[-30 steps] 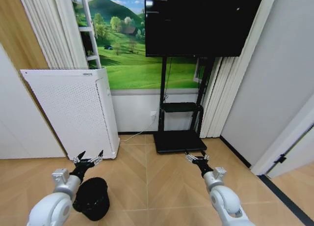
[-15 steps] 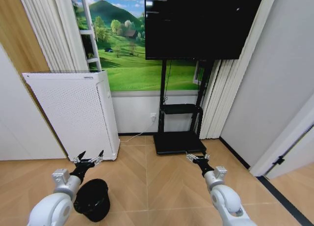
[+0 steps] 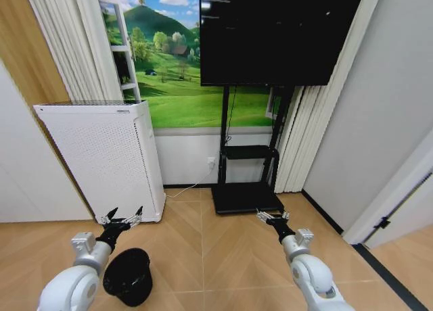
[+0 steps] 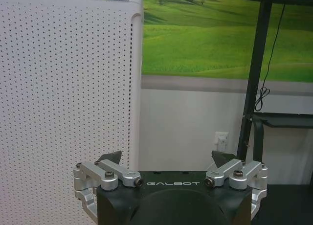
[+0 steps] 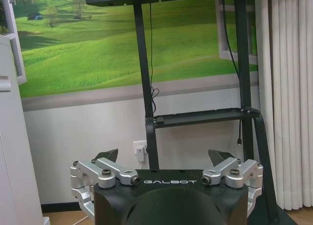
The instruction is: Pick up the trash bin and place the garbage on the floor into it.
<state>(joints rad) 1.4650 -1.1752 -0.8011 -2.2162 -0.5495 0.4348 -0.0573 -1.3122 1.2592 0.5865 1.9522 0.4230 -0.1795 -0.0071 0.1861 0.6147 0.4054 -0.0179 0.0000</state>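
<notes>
Both arms are stretched forward and low over the floor (image 3: pixel 223 257), left gripper (image 3: pixel 122 218) hanging in front of the white appliance (image 3: pixel 101 159) and right gripper (image 3: pixel 272 218) pointed at the base of the TV stand (image 3: pixel 245 189). Jaws on both are spread wide with nothing between them, not touching anything. The trash bin (image 3: pixel 127 276) sits on the floor just beside the left forearm, nearer the robot than the fingers and apart from them.

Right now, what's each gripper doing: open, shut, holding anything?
Left gripper: open, empty, held above the floor just beyond the trash bin.
Right gripper: open, empty, held out over the floor.
</notes>
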